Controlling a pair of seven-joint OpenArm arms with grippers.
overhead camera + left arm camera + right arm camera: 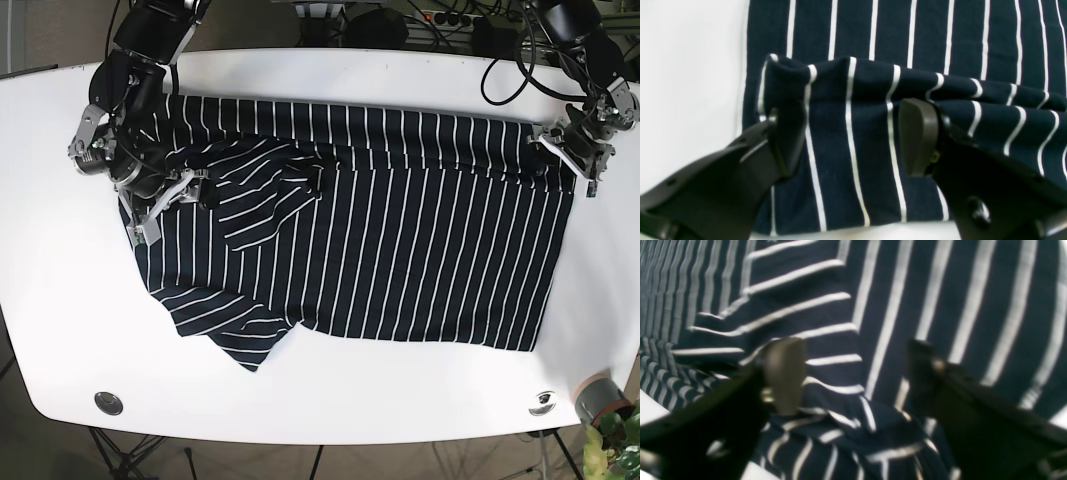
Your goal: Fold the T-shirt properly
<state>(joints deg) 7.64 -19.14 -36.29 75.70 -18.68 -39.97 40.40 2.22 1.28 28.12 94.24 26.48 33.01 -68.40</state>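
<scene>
T-shirt (400,240) lies flat on table (320,400), both claws spread wide, gripping nothing.

White table (330,400), rounded corners, glossy top. Navy T-shirt (400,250) with thin white stripes lay spread across its middle, hem end toward base-view right, near the table's right edge. Far edge of the shirt was folded over onto itself in a narrow band; a sleeve lay doubled across the chest at left, another sleeve stuck out toward the near edge. Two small round metal fittings sat flush in the tabletop by the near edge, one at left (108,402), one at right (541,402).
</scene>
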